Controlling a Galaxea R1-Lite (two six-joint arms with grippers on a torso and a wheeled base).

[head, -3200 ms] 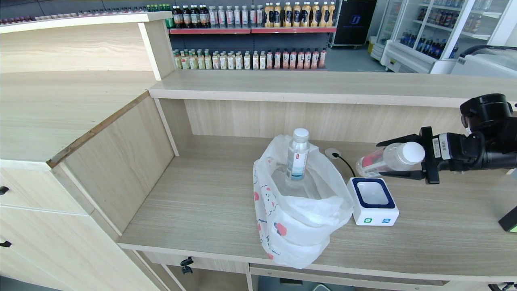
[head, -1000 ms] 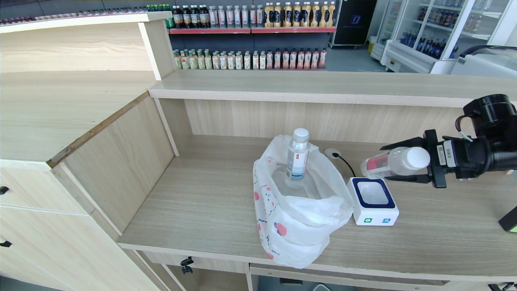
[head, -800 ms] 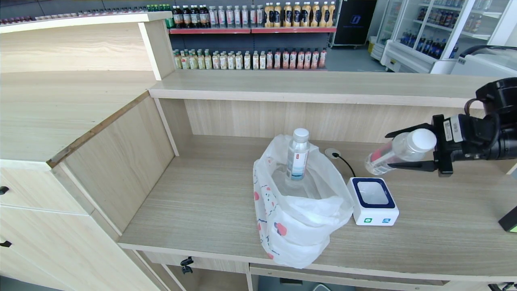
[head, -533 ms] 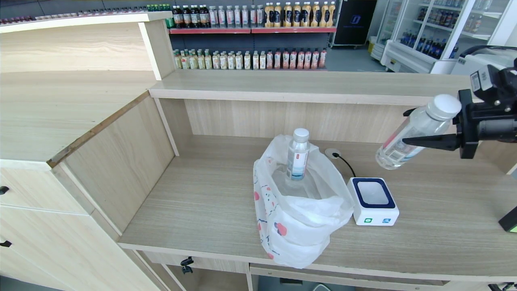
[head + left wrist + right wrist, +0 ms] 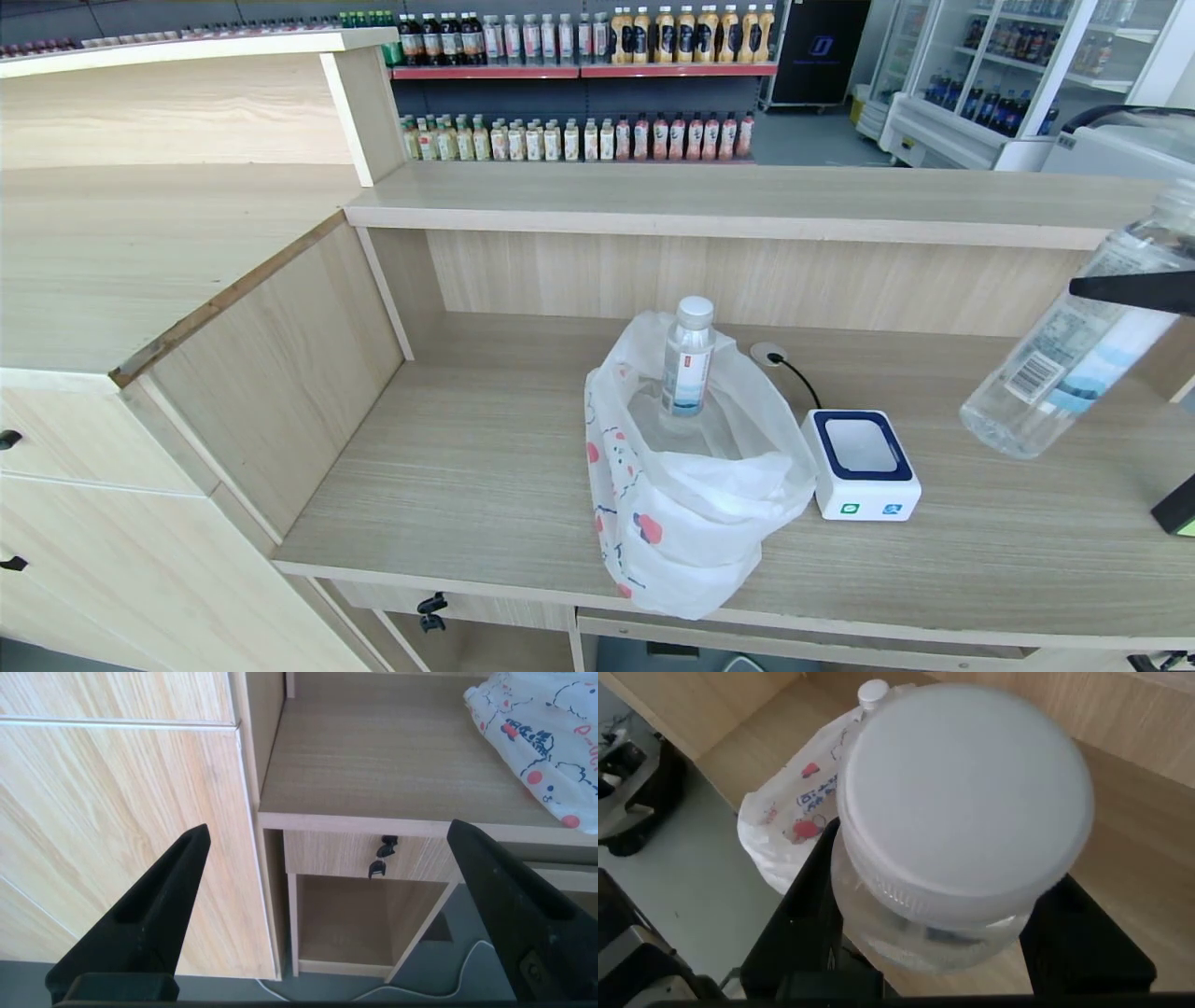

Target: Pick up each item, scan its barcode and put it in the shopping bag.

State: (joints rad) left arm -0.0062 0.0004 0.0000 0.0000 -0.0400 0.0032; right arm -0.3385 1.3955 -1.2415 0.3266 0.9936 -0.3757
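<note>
Held bottle (image 5: pixel 1064 364): clear plastic with a white cap and a label whose barcode faces the head camera. It is in the air over the right side of the worktop (image 5: pixel 485 467), tilted, base lowest, gripped near its upper part by the right tool (image 5: pixel 938 952).
Bagged bottle (image 5: pixel 689 359): clear, with a white cap and a red and blue label. It stands upright inside the shopping bag, neck and cap above the rim.
Shopping bag (image 5: pixel 691 504): thin white plastic with a red and dark cartoon print, crumpled, mouth facing up. It sits mid-worktop, reaching the front edge.
Scanner (image 5: pixel 864 464): small white box with a dark-blue-framed window facing up, resting right of the bag and against it.
</note>
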